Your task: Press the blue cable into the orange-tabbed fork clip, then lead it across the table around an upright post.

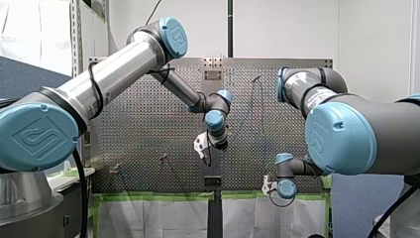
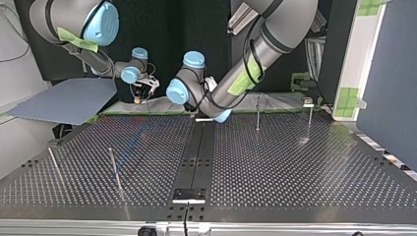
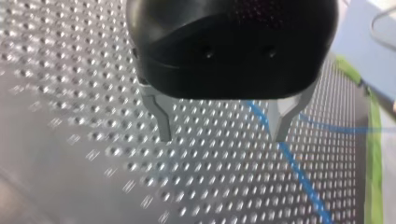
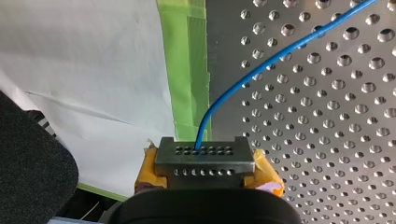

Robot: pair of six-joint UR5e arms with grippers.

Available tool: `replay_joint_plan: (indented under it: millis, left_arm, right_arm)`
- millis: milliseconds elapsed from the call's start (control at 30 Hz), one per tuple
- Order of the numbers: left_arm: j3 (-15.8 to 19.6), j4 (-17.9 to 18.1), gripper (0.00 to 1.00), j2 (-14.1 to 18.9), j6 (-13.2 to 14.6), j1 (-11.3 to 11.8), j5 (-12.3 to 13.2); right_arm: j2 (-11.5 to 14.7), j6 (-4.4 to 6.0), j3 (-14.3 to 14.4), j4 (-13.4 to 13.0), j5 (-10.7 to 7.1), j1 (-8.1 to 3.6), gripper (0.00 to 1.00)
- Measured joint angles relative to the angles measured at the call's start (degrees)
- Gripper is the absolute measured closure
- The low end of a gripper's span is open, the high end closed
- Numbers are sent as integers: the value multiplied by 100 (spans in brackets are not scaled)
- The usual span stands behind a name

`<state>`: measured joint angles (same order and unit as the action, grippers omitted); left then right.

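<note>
My right gripper (image 4: 201, 151) pinches the blue cable (image 4: 261, 65) at the edge of the table (image 4: 327, 121) lined with green tape (image 4: 184, 70), anchoring one end so the run lies out across the perforations. My left gripper (image 3: 223, 133) hangs spread above that run, placed, I judge, to take it. I cannot surely pick out the fork clip. An upright post (image 2: 257, 114) stands near the same edge.

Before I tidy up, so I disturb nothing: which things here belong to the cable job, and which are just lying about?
Job: blue cable, my right hand shut on it, my open left hand, upright posts. The fork clip I cannot make out.
Lying about: green tape, blue-grey sheet.
</note>
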<state>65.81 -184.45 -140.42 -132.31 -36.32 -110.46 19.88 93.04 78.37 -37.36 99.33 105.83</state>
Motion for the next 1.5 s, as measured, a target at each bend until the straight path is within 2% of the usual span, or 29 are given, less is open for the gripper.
replay_joint_plan:
  millis: [233, 467, 700, 867, 1000, 1300, 1500]
  left_arm:
    - [0, 363, 0, -40, -393, -74, 395]
    - [0, 710, 0, -309, -738, 24, 758]
    - [0, 1027, 0, -515, -797, 96, 1074]
    - [0, 1250, 0, -533, -654, 157, 1258]
    - [0, 1231, 0, -534, -477, 203, 1177]
    - [34, 843, 0, -540, -15, 211, 736]
    - [267, 990, 0, -543, 292, 258, 430]
  right_arm:
    - [0, -10, 0, 0, -1, 17, 100]
    - [1, -12, 0, 0, -8, 39, 100]
    - [1, -12, 0, 0, -3, 54, 100]
    - [1, -12, 0, 0, -1, 56, 100]
    - [0, -12, 0, 0, 0, 56, 100]
    - [-5, -4, 0, 0, 0, 56, 100]
    - [-2, -6, 0, 0, 0, 56, 100]
